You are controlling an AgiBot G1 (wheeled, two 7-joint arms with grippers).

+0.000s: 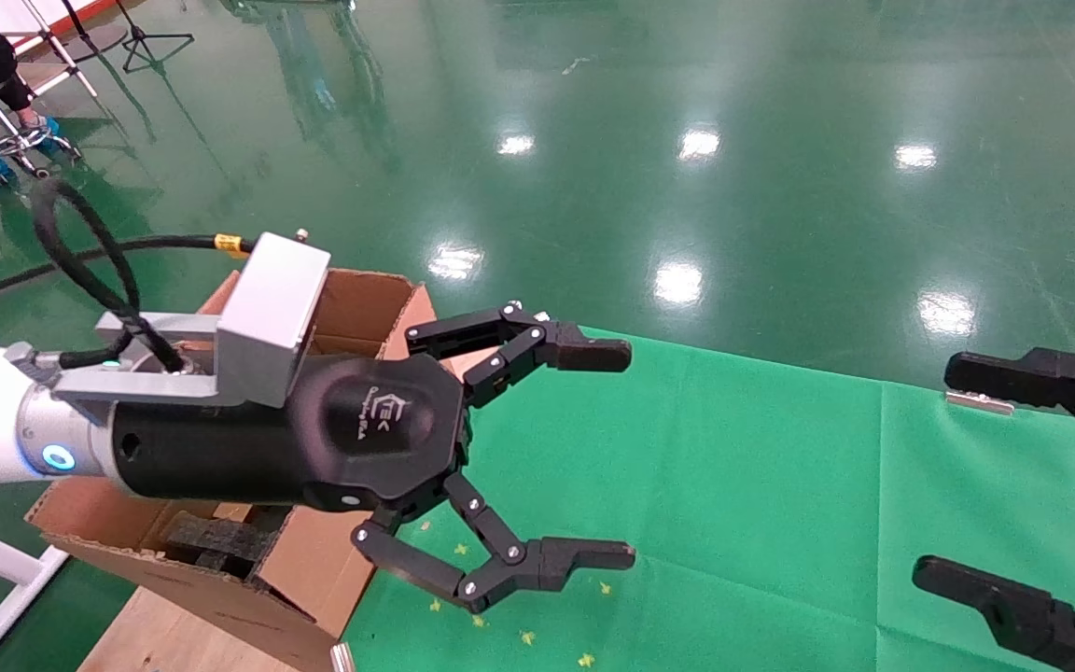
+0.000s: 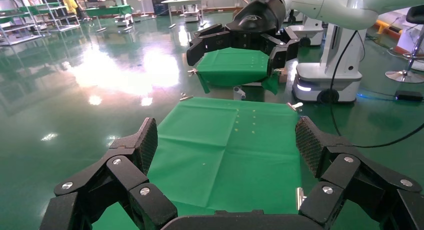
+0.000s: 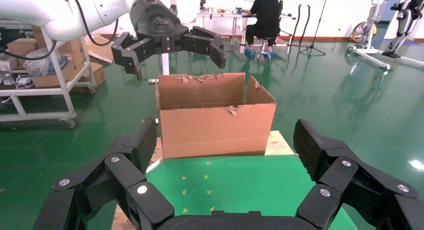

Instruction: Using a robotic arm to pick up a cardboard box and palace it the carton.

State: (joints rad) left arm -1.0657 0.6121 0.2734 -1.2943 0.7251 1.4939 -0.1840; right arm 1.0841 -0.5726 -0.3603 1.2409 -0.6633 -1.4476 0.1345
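My left gripper (image 1: 607, 455) is open and empty. It hangs in the air beside the carton (image 1: 314, 569), over the left end of the green cloth. The carton is a large brown box with ragged torn edges and black foam inside (image 1: 220, 541). It stands at the left end of the table and also shows in the right wrist view (image 3: 215, 122). My right gripper (image 1: 953, 471) is open and empty above the right end of the cloth. The small taped cardboard box is not in any view.
A green cloth (image 1: 761, 504) with small yellow marks covers the table, held by metal clips (image 1: 978, 401). The carton rests on a wooden board (image 1: 174, 635). A person sits at a desk far behind (image 3: 264, 15). A shiny green floor lies all around.
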